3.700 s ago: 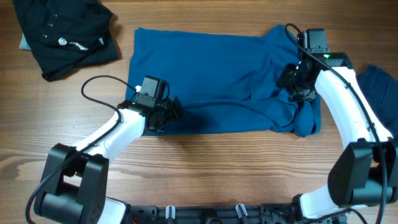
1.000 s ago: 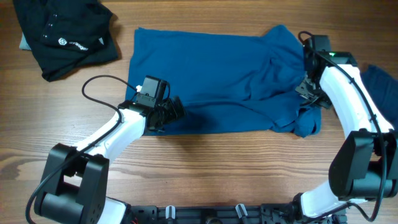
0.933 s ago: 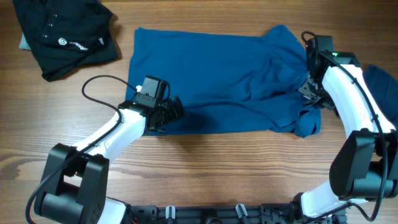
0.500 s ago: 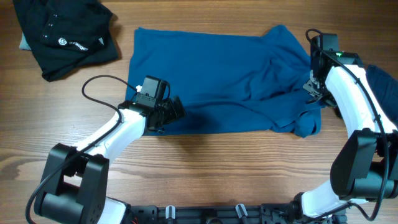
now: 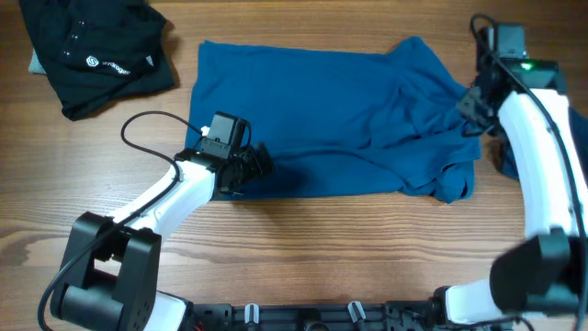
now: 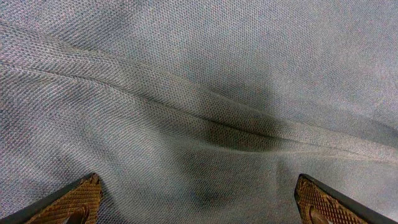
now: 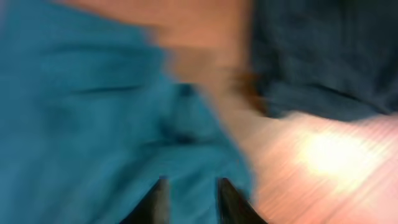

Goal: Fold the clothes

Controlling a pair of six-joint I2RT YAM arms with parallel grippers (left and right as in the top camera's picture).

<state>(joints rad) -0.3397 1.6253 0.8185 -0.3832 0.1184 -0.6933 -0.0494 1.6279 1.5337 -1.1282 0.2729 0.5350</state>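
Fingers (image 6: 78, 199) of the left gripper (image 5: 256, 164) stand fully apart, one at each lower corner of the left wrist view. They hold nothing and sit low over the near edge of the mid-blue T-shirt (image 5: 331, 110), above a raised crease; contact with the fabric cannot be confirmed. The T-shirt lies spread across the middle of the wooden table (image 5: 322, 248), with its right end rumpled and bunched. The right gripper (image 5: 473, 103) is high above that rumpled right edge. Its wrist view is heavily blurred: the two dark fingers (image 7: 231, 200) show a narrow gap, with blue cloth behind them. Whether any cloth is caught between them cannot be determined. A darker blue garment (image 7: 323, 56) lies just beyond the T-shirt's right end, largely covered by the right arm in the overhead view. At the far left corner lies a crumpled black garment (image 5: 92, 46) bearing a white round logo (image 5: 92, 61) with a line of white lettering beside it, too small to read.
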